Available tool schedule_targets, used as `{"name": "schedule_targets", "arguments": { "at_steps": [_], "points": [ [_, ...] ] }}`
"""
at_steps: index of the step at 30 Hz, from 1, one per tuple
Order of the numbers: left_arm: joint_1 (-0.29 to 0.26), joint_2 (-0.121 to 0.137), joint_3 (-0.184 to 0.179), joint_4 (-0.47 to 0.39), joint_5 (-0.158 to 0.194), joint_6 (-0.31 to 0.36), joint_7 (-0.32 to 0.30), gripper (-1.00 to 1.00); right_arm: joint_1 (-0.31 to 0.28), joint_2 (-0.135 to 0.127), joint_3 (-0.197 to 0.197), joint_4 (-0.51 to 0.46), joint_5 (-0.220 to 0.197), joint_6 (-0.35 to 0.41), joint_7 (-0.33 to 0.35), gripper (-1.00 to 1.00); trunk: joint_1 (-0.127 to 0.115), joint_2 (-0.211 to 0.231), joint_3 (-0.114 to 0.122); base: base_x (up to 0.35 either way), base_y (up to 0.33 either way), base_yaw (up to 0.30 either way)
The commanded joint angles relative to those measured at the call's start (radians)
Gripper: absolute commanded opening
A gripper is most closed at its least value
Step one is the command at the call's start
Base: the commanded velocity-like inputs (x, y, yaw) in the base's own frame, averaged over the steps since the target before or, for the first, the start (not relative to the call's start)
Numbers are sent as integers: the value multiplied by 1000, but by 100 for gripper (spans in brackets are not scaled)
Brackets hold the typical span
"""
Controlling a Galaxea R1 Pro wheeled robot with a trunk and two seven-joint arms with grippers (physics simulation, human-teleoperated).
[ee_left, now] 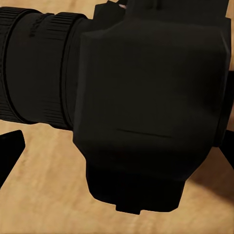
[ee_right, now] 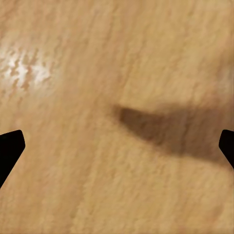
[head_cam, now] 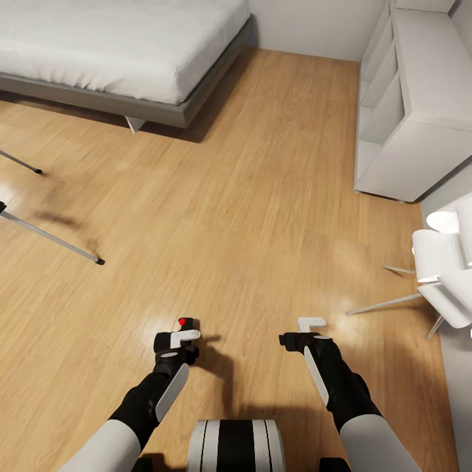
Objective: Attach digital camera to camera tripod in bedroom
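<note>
The digital camera (head_cam: 185, 324) is a small black body with a red button on top, held low over the light wood floor by my left gripper (head_cam: 178, 337), whose fingers are wide apart. In the left wrist view the camera (ee_left: 146, 107) looms close, its ribbed lens pointing sideways. Two silver legs of the camera tripod (head_cam: 54, 240) with black feet reach in from the far left; its head is out of view. My right gripper (head_cam: 307, 332) hovers beside the left one, open and holding nothing, its dark fingertips (ee_right: 9, 151) wide apart over bare floor.
The low grey-framed bed (head_cam: 98, 99) with a white mattress fills the upper left. A white open shelf unit (head_cam: 406, 105) stands at the upper right. A white piece on thin silver legs (head_cam: 442, 262) sits at the right edge. My base (head_cam: 236, 446) shows at the bottom.
</note>
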Motion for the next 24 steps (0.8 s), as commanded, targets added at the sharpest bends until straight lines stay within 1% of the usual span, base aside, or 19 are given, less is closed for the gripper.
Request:
{"name": "schedule_targets", "arguments": {
  "at_steps": [1, 24],
  "points": [
    [0, 1, -4, -1, 10, 2, 9, 100, 0, 1, -1, -1, 5, 5, -1, 100, 0, 0, -1, 0, 0, 0],
    [0, 1, -2, 14, 17, 1, 7, 100, 0, 0, -1, -1, 4, 5, -1, 100, 0, 0, -1, 0, 0, 0]
  ]
}}
